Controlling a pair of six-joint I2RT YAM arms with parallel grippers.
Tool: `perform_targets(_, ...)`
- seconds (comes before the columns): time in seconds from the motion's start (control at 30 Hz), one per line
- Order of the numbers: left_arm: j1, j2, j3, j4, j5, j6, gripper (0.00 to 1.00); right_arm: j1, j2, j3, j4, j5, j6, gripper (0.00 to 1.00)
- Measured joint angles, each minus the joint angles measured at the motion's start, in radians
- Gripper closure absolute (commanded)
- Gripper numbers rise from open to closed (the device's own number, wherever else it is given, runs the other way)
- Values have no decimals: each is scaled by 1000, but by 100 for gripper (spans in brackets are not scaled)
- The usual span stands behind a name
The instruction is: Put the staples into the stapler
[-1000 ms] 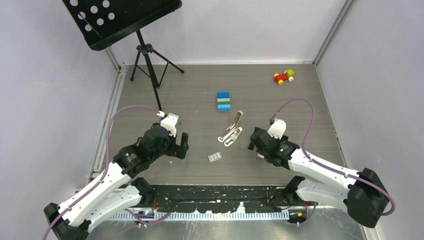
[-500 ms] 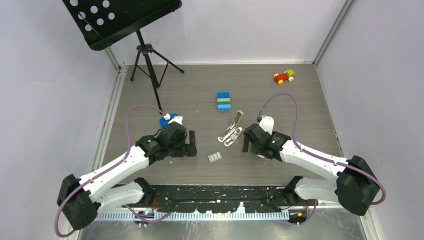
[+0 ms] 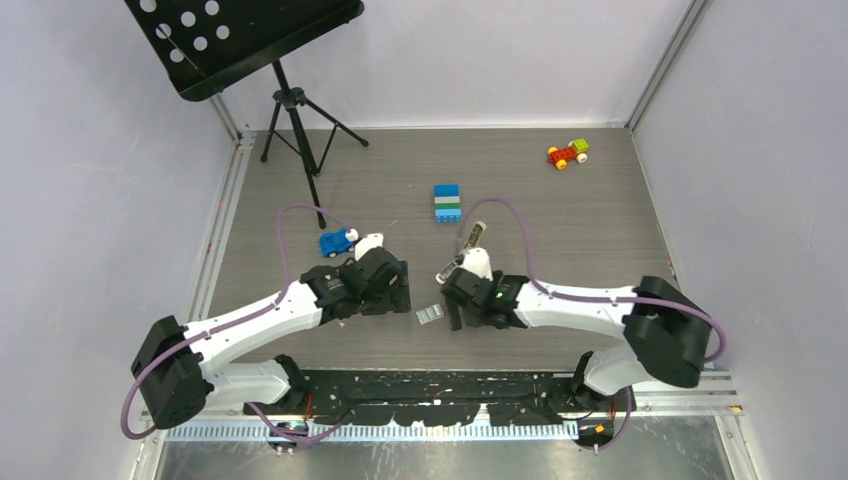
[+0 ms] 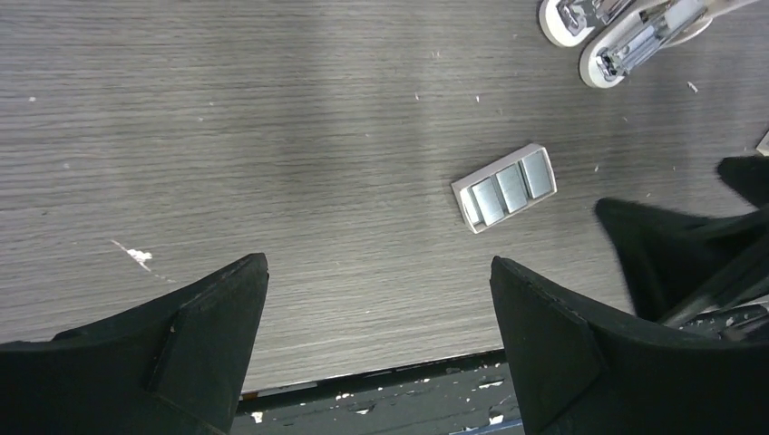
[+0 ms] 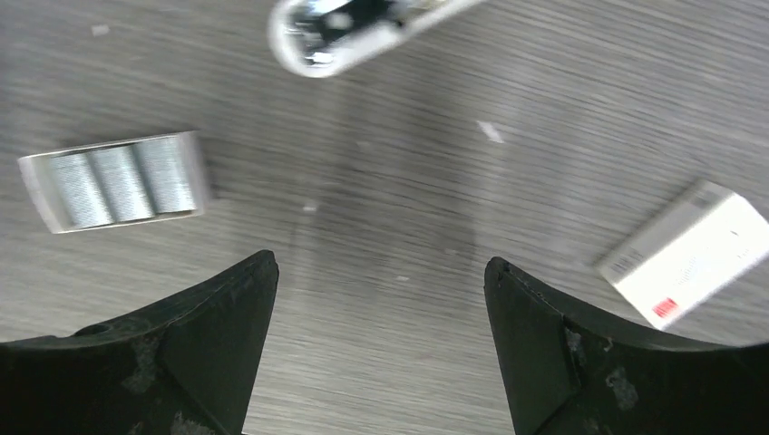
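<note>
The staples (image 3: 429, 314) are a small silvery-grey strip in a shallow white tray, flat on the table between my two grippers. They also show in the left wrist view (image 4: 504, 188) and the right wrist view (image 5: 113, 181). The stapler (image 3: 468, 243) lies open just behind them, partly hidden by my right arm; its ends show in the left wrist view (image 4: 626, 45) and the right wrist view (image 5: 354, 23). My left gripper (image 3: 400, 300) is open and empty left of the staples. My right gripper (image 3: 452, 316) is open and empty right of them. A small white red-marked box (image 5: 694, 254) lies beside the right gripper.
A blue toy car (image 3: 338, 242) sits behind my left arm. A blue, white and green block stack (image 3: 447, 203) stands behind the stapler. A red, yellow and green toy car (image 3: 567, 153) is at the far right. A black music stand (image 3: 290, 100) stands at the far left.
Both arms have swung inward: the left gripper moved right and the right gripper moved left, closing in on the staples. The blue toy car came out from under the left arm.
</note>
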Motion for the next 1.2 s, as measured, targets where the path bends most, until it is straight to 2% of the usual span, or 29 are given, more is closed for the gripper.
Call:
perform_targets(0.2,0,-89,-3,-40,-76,-6,6,78,146,122,87,-67,-75,12)
perform_targets(0.53,0,-335,-59,-135,-203,-11,6,81,291,305,175,-126,-151,14)
perform_targets(0.8,0,-362,-69,-164,-224,-18,6,76,410,354,203,-194,-169,14)
perform_targets(1.2,0,-373,-70,-171,-224,-18,6,68,423,372,198,-244,-135,14)
